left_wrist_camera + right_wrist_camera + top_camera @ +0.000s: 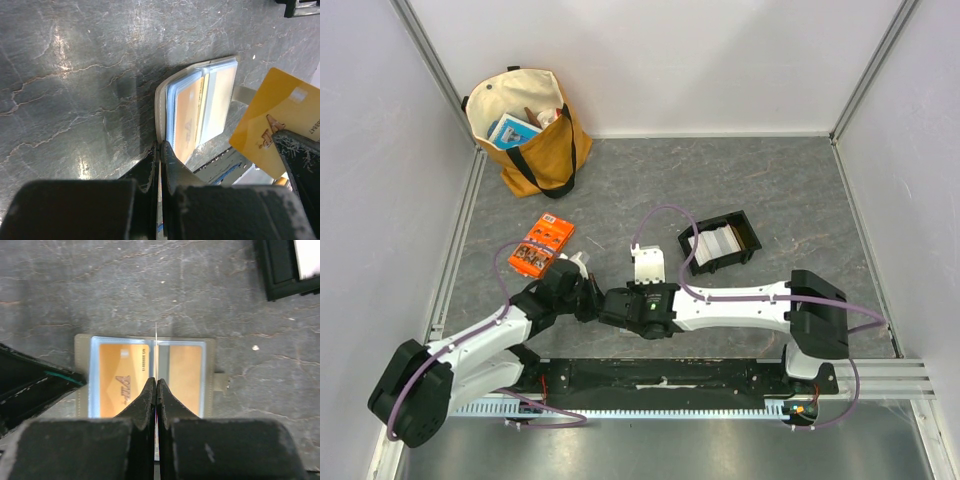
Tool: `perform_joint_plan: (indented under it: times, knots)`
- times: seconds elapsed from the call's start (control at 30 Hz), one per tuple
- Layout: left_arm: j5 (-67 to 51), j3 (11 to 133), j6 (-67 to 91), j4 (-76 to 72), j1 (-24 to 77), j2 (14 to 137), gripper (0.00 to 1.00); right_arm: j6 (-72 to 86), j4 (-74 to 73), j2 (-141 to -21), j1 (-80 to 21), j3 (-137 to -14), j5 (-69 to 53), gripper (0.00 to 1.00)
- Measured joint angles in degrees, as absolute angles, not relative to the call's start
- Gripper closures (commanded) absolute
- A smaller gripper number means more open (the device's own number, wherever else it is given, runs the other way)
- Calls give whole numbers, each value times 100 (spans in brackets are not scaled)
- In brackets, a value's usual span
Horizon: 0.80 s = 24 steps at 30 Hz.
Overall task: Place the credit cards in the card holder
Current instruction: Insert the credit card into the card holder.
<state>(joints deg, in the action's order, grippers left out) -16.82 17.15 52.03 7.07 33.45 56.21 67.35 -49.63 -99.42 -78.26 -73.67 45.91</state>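
The card holder [185, 370] lies open on the grey table, with orange cards behind clear sleeves; it also shows in the left wrist view [195, 110]. My left gripper [161, 146] is shut on the holder's near edge. My right gripper [156, 382] is shut on an orange credit card [272, 120], held upright just above the holder's middle fold, so its own camera sees it edge-on [156, 347]. More pale credit cards [717, 243] lie in the black tray [750, 235]. In the top view both grippers [590, 293] meet and hide the holder.
An orange printed packet [542, 246] lies left of the grippers. A tan tote bag [530, 130] stands at the back left. The black tray's corner shows in the right wrist view [280, 270]. White walls close in the table.
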Motion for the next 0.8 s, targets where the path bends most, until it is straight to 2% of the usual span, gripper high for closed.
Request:
perform_joint_plan:
  times: [0.2,0.8]
  knots:
    - [-1680,1710,5203,716,3345,5496,98,6637,-4156,-9476,-7824,-6792,4480,100]
    - [-1667,1625,5205,707,3345,5181,98,6313,-2412,-8952,-7725,-6077,3769,100]
